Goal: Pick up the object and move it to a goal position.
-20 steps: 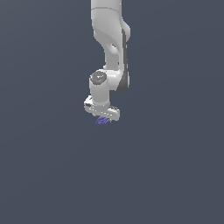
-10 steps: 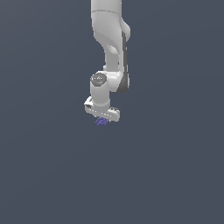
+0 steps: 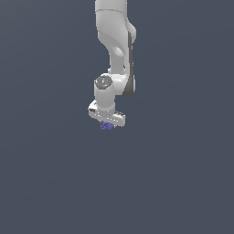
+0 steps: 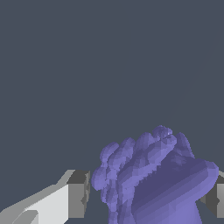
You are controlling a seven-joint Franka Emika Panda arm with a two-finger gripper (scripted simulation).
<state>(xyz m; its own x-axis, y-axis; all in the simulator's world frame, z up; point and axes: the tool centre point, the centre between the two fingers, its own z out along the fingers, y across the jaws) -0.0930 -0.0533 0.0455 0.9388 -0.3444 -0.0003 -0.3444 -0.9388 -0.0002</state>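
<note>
The object [image 3: 106,126] is a small purple-blue lumpy clump that sits just under my white gripper [image 3: 108,122] in the exterior view. The wrist view shows the object [image 4: 153,179] large between the two fingers. One grey finger pad [image 4: 78,194] stands beside it with a thin strip of background between pad and clump. The other finger pad [image 4: 217,199] is partly hidden behind the clump's edge. The jaws stand wide, straddling the clump, and I see no clamping on it.
The white arm [image 3: 116,45] comes down from the top of the exterior view. Everything around it is a plain dark grey-blue surface with no other objects or edges in sight.
The gripper has stayed at about the same height over the last second. The object has stayed in about the same place.
</note>
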